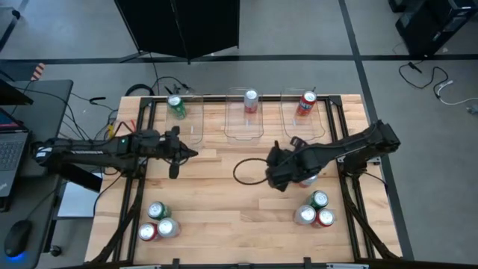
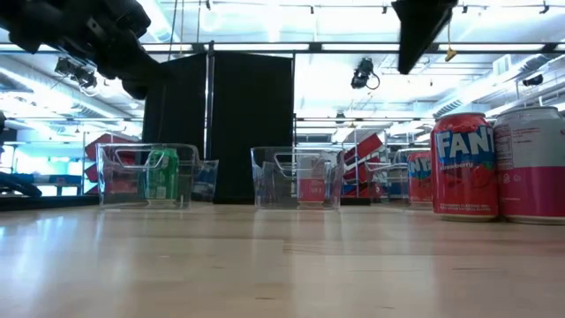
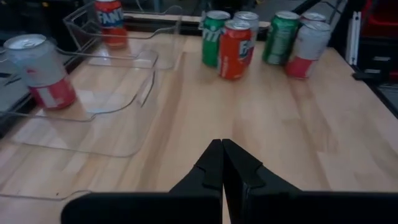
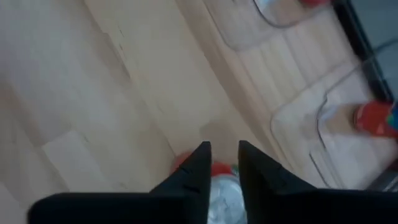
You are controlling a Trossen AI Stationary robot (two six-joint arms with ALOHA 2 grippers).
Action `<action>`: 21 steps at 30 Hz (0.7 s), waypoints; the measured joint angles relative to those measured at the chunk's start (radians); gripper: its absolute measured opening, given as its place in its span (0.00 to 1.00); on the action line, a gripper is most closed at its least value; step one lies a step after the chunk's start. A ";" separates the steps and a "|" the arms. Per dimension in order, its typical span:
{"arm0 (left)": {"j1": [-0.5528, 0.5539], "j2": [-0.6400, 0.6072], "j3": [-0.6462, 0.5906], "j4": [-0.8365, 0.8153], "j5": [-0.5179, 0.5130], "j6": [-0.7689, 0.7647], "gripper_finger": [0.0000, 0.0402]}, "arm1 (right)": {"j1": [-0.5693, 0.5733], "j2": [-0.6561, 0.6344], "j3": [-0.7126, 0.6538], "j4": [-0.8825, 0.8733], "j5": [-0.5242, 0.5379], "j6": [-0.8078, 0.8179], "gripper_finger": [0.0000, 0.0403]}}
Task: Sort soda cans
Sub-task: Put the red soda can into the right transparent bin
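A: How do the right gripper's (image 4: 221,163) fingers stand?

B: Slightly parted, a narrow gap between the 2 tips, pointing down over a can top (image 4: 219,186) with red at its rim; I can't tell whether they touch it. In the high view that gripper (image 1: 282,170) sits just in front of the right bin (image 1: 323,123).

A: And the left gripper (image 3: 222,163)?

B: Fingers pressed together, holding nothing, hovering just in front of the left bin (image 1: 196,119).

A: The cans?

B: All upright, long axes vertical, silver tops up. 1 per bin: a green can (image 1: 177,106) in the left bin, a silver-white can (image 1: 251,100) in the middle bin (image 1: 245,127), a red Fanta can (image 1: 306,103) in the right bin. A cluster of 3 (image 1: 158,223) stands well in front of the left bin (near the table's front edge), another cluster (image 1: 314,211) in front of the right bin.
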 joint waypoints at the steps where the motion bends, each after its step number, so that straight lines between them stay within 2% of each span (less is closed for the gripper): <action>1: -0.009 0.000 0.000 0.002 -0.003 0.000 0.01 | 0.002 -0.004 0.000 -0.008 -0.013 0.006 0.20; 6: -0.039 0.000 0.000 0.002 -0.022 0.000 0.01 | 0.004 0.004 0.000 -0.010 -0.091 0.010 0.35; 10: -0.052 0.000 0.000 0.001 -0.026 0.000 0.01 | 0.004 0.016 -0.012 -0.002 -0.143 0.029 0.51; 16: -0.061 0.000 0.000 0.000 -0.026 0.000 0.01 | 0.004 0.015 -0.077 -0.049 -0.159 0.058 0.76; 21: -0.064 0.001 0.000 0.000 -0.026 0.001 0.01 | -0.003 0.015 -0.144 -0.064 -0.177 0.022 0.89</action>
